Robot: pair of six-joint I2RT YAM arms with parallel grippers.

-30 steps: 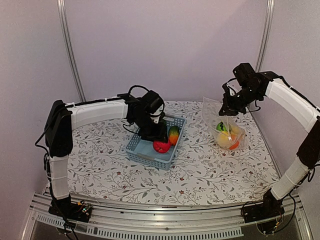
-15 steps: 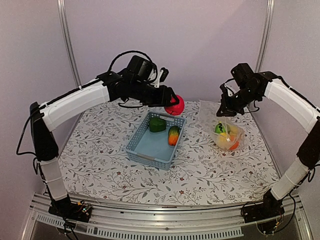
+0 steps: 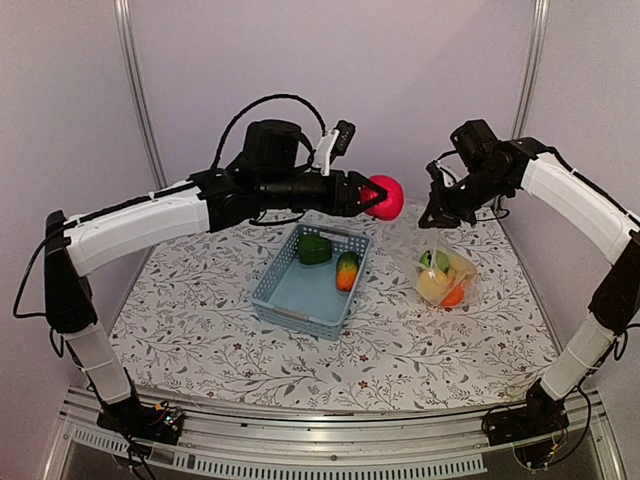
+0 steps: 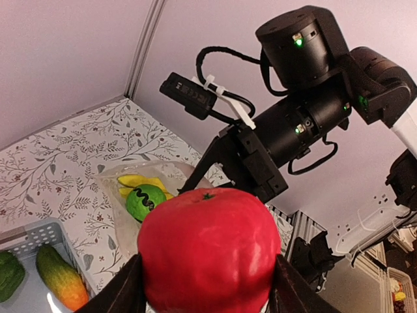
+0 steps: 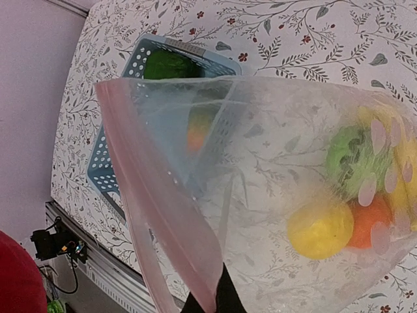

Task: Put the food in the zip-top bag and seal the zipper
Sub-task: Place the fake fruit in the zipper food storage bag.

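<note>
Holding a glossy red toy apple (image 3: 386, 197) clamped between its fingers, the left pincer (image 3: 372, 196) is extended in the air over the far side of the floral-patterned desk (image 3: 200, 330). In the left wrist view the two fingers (image 4: 127, 295) press against opposite sides of the apple. The apple is clear of the desk, near the right pincer (image 3: 437, 214) but not touching it.

The right pincer is pressed together on the upper mouth edge of the large clear crinkly plastic zip-top bag (image 5: 273, 117). The bag hangs below this pincer, to the right of the basket. In the right wrist view the thin pale pink zipper strip (image 5: 159, 215) runs down into the closed fingers (image 5: 228, 300), and the bag mouth is parted. Whether the bag bottom rests on the desk cannot be determined.

Contents of the bag:
- a green striped toy melon (image 5: 348, 156)
- a yellow rounded piece (image 5: 319, 228)
- an orange toy fruit (image 5: 370, 220)
- a yellow toy banana (image 4: 140, 182), seen behind the melon in the left wrist view

The blue-grey lattice plastic basket (image 3: 290, 312) stands near the desk centre. It contains a green toy pepper (image 3: 314, 248) at its far end and a green-orange toy mango (image 3: 347, 271) beside its right wall.
</note>
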